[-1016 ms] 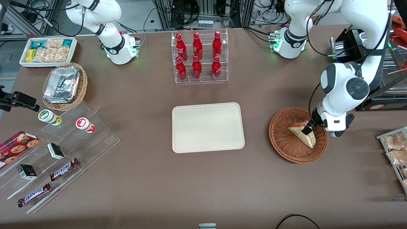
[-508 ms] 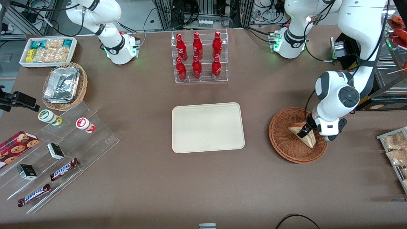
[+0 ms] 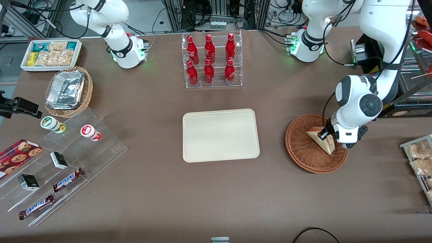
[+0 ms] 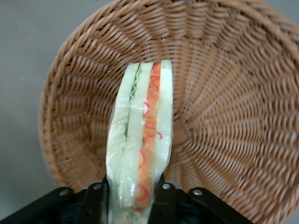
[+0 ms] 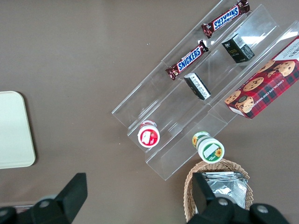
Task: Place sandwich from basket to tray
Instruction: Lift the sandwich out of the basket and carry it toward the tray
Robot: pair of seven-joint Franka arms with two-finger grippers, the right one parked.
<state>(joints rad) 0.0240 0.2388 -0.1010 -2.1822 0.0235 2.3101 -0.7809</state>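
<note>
The sandwich (image 3: 322, 140), a wrapped triangular wedge with red and green filling, is held in my left gripper (image 3: 324, 135) in the reddish-brown wicker basket (image 3: 302, 148). It is not lifted yet, its lower tip still on the weave. In the left wrist view the black fingers (image 4: 161, 203) press both sides of the sandwich (image 4: 140, 140), with the basket (image 4: 224, 93) beneath. The cream-beige tray (image 3: 221, 135) lies flat at the table's middle, beside the basket toward the parked arm; its corner also shows in the right wrist view (image 5: 14, 130).
A clear rack of red bottles (image 3: 211, 60) stands farther from the front camera than the tray. Bagged pastries (image 3: 418, 155) lie at the working arm's end. A tan basket with a foil container (image 3: 67, 89), a white snack bin (image 3: 50, 54) and acrylic shelves with snacks (image 3: 64, 162) sit toward the parked arm's end.
My gripper closed on the sandwich and moved slightly away from the front camera and down, with the wedge still inside the basket.
</note>
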